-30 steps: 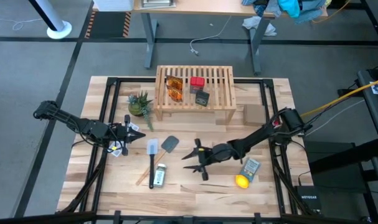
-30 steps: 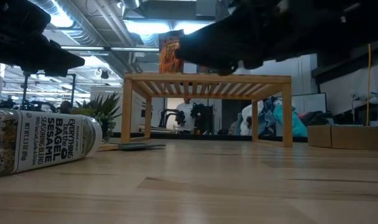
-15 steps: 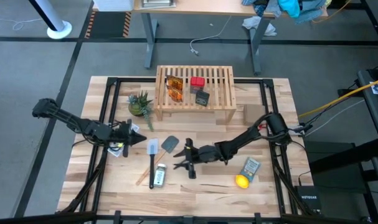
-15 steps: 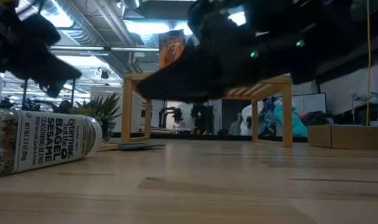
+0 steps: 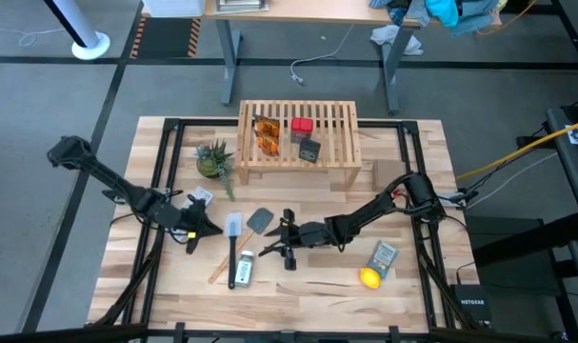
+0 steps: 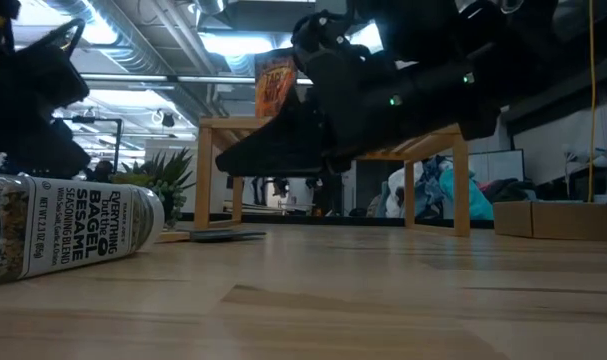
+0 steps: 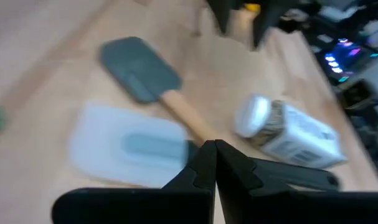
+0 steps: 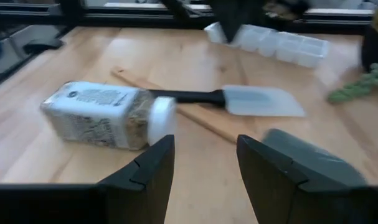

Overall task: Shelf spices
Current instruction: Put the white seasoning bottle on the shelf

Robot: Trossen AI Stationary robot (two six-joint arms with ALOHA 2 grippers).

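right pincer (image 5: 272, 252): fingers apart, empty, low just right of bottle (image 5: 245, 269) | bottle: lying on bench (image 5: 298, 295), near-left | left pincer (image 5: 215, 230): closed, empty, left | shelf (image 5: 298, 143): far centre

One low, light wooden slatted shelf (image 5: 298, 133) carries two amber-orange clear packets (image 5: 265, 135), one small red box (image 5: 302, 125) and one small black box (image 5: 309, 151). On the plank table (image 5: 412, 295) lie one clear white-capped spice bottle (image 5: 246, 268), two spatulas (image 5: 234, 246), one yellow lemon (image 5: 368, 277), one grey-blue packet (image 5: 382, 257) and one small green plant (image 5: 213, 159).
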